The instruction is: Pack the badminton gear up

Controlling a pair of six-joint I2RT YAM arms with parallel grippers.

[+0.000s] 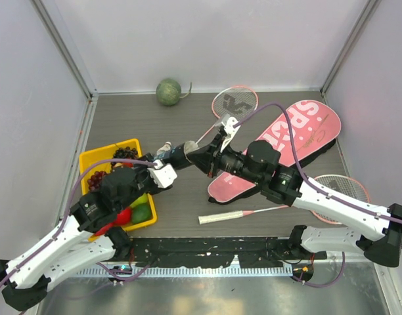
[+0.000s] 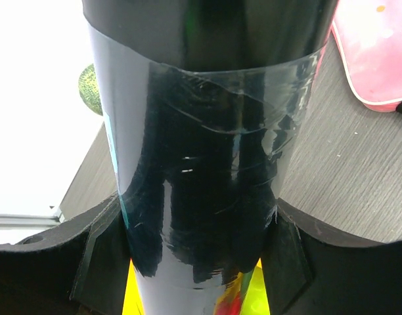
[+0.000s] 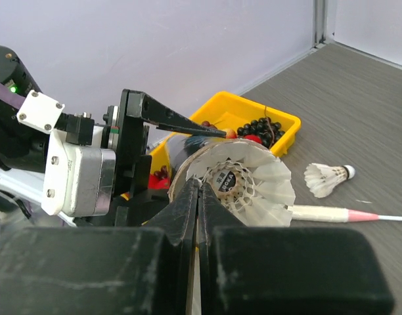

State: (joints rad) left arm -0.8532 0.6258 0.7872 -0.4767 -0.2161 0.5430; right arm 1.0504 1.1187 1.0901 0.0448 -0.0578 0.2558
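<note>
Nearest, at 6 o'clock, a bare strip of grey wood-grain table (image 1: 181, 203) between the yellow plastic tray (image 1: 89, 157) at 8 o'clock and a racket (image 1: 244, 214), white grip and thin pink shaft, at 5 o'clock. Just beside the far racket's handle in the right wrist view, a loose feather shuttlecock (image 3: 327, 178). At mid-table, raised off the surface, a glossy black tube (image 2: 201, 131) wrapped in wrinkled clear tape, clamped on both flanks by the left gripper (image 2: 198, 256), jaws spread wide around it. At the tube's mouth, a second shuttlecock (image 3: 247, 184), its white feather rim pinched in the tightly closed right gripper (image 3: 200, 193). Beyond, at 2 o'clock, the flat pink bag (image 1: 312, 125); at 1 o'clock another racket (image 1: 235, 102); at 12 o'clock a round green melon (image 1: 168, 92) against the far wall. More bare table at 11 o'clock.
</note>
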